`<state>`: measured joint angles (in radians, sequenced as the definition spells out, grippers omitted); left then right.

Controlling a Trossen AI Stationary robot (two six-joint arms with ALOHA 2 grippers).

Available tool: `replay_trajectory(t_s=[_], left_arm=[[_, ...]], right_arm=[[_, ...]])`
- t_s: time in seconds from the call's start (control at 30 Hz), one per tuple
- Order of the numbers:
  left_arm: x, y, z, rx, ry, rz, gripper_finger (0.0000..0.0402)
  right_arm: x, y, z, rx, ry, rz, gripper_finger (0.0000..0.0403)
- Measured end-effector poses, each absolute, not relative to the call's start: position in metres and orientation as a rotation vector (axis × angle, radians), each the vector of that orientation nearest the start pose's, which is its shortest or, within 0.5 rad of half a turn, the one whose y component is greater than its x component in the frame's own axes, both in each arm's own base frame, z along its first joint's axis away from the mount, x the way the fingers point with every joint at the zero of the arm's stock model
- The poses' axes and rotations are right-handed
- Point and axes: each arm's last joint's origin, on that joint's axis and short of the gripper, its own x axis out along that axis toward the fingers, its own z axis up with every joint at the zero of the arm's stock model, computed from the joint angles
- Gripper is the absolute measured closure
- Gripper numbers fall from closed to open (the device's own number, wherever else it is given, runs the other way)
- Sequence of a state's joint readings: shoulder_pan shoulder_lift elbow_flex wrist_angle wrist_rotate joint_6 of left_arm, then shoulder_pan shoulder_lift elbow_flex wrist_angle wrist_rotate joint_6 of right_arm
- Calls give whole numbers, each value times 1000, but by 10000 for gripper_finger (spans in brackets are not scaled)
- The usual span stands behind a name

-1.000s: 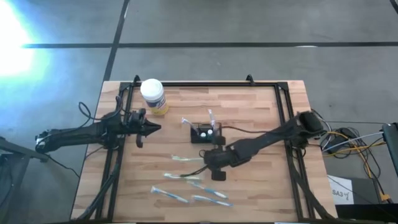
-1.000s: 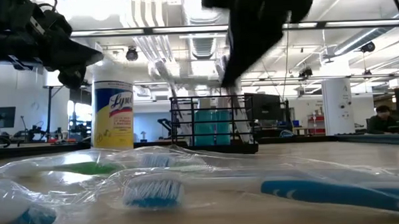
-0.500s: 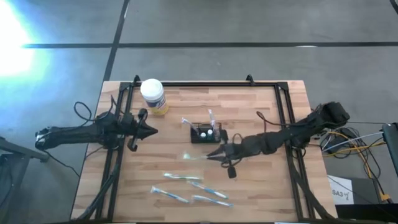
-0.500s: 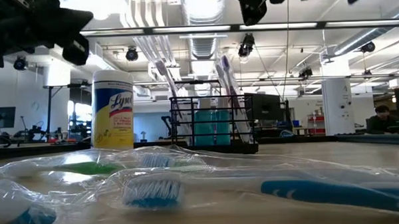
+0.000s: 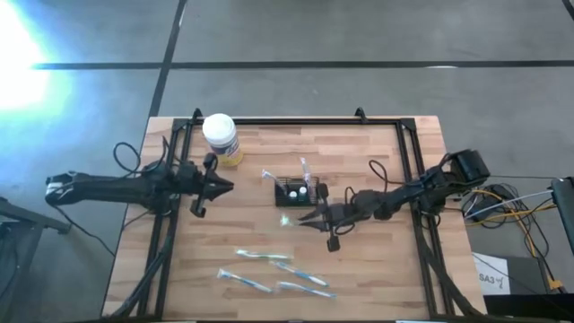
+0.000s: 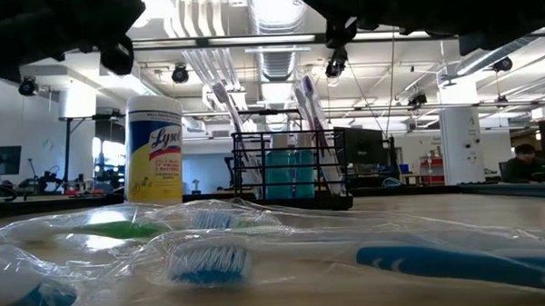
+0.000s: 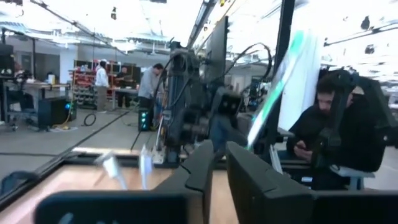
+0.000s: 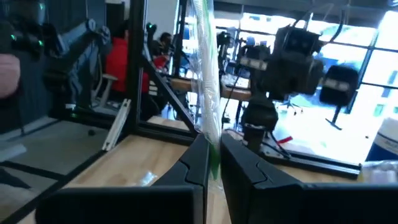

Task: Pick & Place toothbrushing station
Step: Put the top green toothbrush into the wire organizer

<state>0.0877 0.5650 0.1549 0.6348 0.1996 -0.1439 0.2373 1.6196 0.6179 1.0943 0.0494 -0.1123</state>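
You've got a grey concrete floor point(image 5: 296, 36) around the table, bright ceiling lights point(image 6: 272, 8), and a white pillar point(image 6: 460, 145) behind.

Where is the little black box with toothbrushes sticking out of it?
In the high view, the small black slotted toothbrush holder sits near the table's middle, just beyond the right gripper and right of the white-lidded yellow jar.
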Motion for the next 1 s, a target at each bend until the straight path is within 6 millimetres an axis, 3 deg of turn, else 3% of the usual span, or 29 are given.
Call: replay_trajectory(t_s=[0.3, 0.47, 1.0], left_arm=[[171, -2, 257, -71, -263, -190, 239], [196, -5, 265, -48, -214, -204, 195], [270, -18, 280, 31, -150, -285, 197]], right_arm=[[315, 63, 190, -69, -53, 76, 380], [317, 62, 186, -68, -39, 29, 379], [317, 61, 185, -63, -32, -29, 379]])
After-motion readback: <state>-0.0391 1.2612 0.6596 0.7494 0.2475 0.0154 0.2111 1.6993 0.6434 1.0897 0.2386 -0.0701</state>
